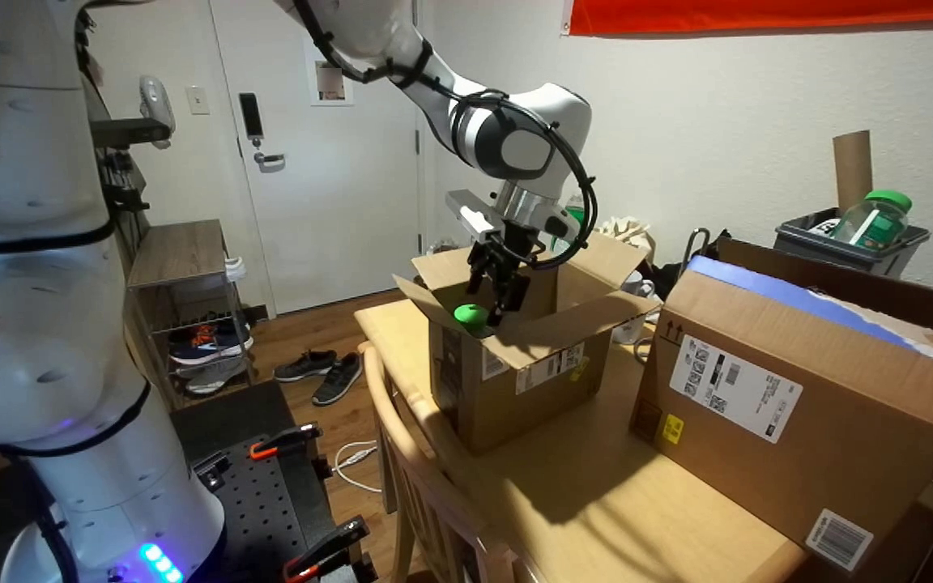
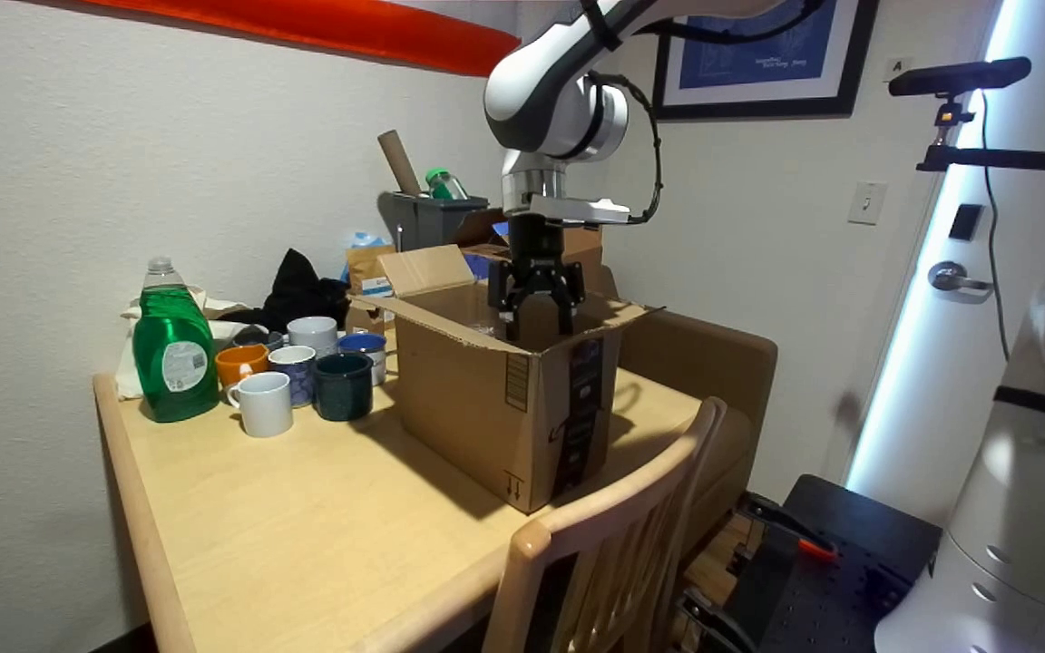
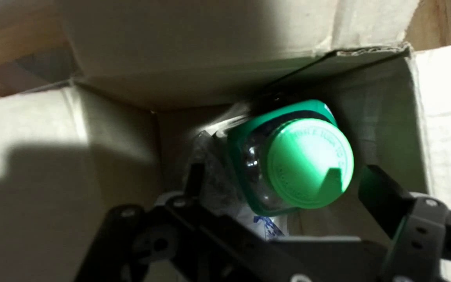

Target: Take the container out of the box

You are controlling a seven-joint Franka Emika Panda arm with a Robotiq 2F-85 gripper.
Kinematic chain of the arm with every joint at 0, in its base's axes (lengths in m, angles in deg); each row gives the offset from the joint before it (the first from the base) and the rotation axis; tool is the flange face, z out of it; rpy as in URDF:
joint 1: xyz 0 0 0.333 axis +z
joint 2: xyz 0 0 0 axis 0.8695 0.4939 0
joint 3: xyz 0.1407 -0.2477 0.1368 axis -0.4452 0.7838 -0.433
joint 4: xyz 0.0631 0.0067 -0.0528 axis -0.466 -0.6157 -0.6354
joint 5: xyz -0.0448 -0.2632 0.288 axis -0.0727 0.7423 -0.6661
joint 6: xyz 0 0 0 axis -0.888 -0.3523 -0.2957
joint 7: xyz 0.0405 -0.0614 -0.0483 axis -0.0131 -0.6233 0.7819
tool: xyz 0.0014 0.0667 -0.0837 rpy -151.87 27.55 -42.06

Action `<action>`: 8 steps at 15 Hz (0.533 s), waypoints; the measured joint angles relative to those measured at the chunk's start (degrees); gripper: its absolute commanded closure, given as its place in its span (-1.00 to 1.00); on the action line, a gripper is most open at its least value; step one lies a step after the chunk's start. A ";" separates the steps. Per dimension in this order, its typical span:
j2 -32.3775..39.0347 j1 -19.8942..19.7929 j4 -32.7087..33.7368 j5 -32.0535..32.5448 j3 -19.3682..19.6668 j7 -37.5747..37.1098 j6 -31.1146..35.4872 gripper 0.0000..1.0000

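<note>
The gripper point(image 2: 539, 325), spread wide, hangs at the top of the box point(image 2: 463, 408), and the container point(image 3: 290, 158) sits inside, so this looks like getting ready to grab: next the gripper should go down around the green lid point(image 3: 309, 164), squeeze, and lift.

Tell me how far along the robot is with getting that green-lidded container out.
Done: the box is open, with the end effector at its mouth. Current step, apparently: getting a grip, since the end effector is open near the container and holds nothing. Remaining: closing on the container, inside the box, and lifting it out.
</note>
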 measured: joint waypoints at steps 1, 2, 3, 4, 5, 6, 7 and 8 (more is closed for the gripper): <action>0.00 -0.40 -0.24 -0.16 0.27 0.50 0.00 -1.00; -0.03 -0.75 -0.44 -0.36 0.49 1.13 0.02 -1.00; -0.13 -0.95 -0.73 -0.46 0.68 1.45 0.14 -1.00; -0.33 -1.01 -1.11 -0.50 0.81 1.86 0.36 -1.00; -0.57 -1.02 -1.51 -0.51 0.83 2.06 0.59 -1.00; -0.82 -0.98 -1.80 -0.51 0.82 2.07 0.69 -1.00; -1.11 -0.91 -2.01 -0.51 0.79 2.07 0.75 -1.00; -1.42 -0.81 -2.21 -0.51 0.74 2.07 0.79 -1.00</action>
